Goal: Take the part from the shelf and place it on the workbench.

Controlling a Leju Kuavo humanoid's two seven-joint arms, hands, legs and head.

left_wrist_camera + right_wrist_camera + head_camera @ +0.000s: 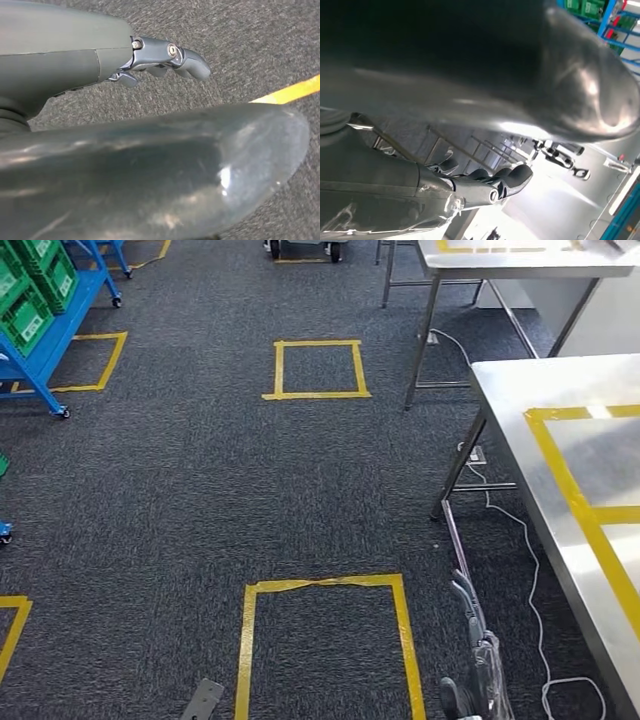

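Hanging low, our right hand (474, 655) and left hand (166, 57) are holding nothing, fingers loosely apart. We are facing dark carpet (189, 490) with yellow tape squares (324, 640), the steel workbench (528, 380) edging right; green bins' labels on the blue shelf (45, 335) are unreadable, the part indistinguishable.

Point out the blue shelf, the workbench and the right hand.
Blue shelf (45, 345), head view, on its lower blue frame.
Workbench (521, 390), head view, on bare steel top.
Right hand (475, 640), head view, on its fingers.

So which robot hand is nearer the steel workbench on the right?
Right. The right robot hand hangs just beside the workbench near its front edge; the left robot hand hangs further away, across the taped floor square.
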